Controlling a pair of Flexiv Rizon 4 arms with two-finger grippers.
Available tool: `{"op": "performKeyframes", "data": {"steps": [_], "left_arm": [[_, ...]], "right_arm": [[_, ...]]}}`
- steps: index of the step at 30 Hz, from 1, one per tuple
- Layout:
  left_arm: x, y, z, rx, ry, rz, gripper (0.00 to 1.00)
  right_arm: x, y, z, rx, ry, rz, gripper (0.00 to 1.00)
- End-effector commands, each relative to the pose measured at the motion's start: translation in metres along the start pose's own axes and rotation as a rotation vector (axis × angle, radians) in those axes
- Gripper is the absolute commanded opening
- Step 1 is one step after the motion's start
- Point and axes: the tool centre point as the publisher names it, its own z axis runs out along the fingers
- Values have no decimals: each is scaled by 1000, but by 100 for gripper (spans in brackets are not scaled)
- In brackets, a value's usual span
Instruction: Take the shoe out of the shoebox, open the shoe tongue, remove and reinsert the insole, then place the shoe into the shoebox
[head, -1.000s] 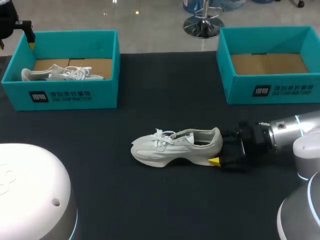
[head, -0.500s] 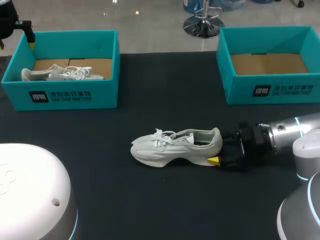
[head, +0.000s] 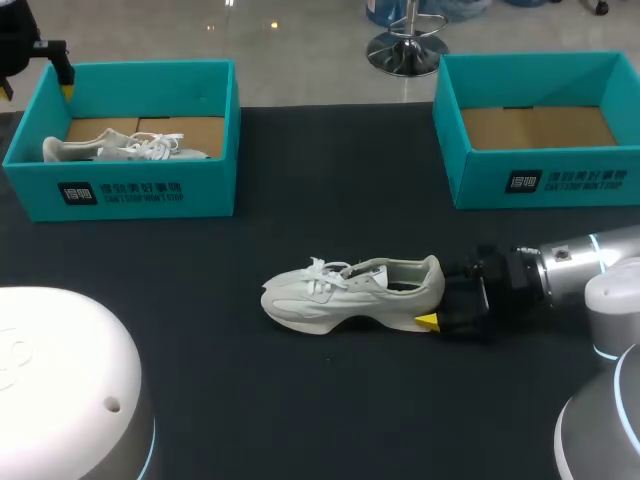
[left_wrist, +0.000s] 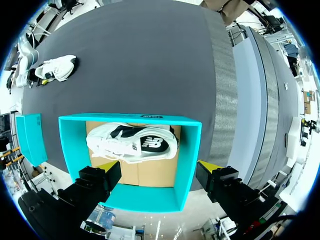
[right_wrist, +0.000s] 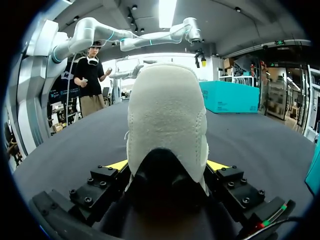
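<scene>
Evidently my right jaws clench the heel of the shoe (head: 350, 292), which lies mid-worktop (head: 200, 300) with its toe toward 9 o'clock, pinned steady, I judge, for tongue and insole work, while my left jaws hang released over the shoebox (head: 200, 185) at 10 o'clock.

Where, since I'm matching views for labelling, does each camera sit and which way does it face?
Head view: above and behind, looking down on the table; right arm enters from the right, right gripper shut on the shoe's heel.
Left wrist view: above the left shoebox, facing down; left gripper's open fingers show.
Right wrist view: low over the table, facing along the shoe between its fingers.
Shared: head and left wrist views both show that shoe.
</scene>
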Motion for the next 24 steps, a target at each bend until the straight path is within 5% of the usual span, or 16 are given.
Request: {"op": "performKeyframes", "data": {"steps": [1, 9, 20, 24], "left_arm": [[-12, -21, -12, 15, 22, -68, 100], [-39, -65, -11, 51, 118, -476, 100], [-86, -123, -6, 41, 78, -398, 100], [-104, -144, -7, 92, 58, -149, 100]], "right_arm": [[0, -2, 5, 3, -3, 0, 0], [0, -2, 5, 3, -3, 0, 0], [0, -2, 5, 3, -3, 0, 0], [0, -2, 5, 3, -3, 0, 0]]}}
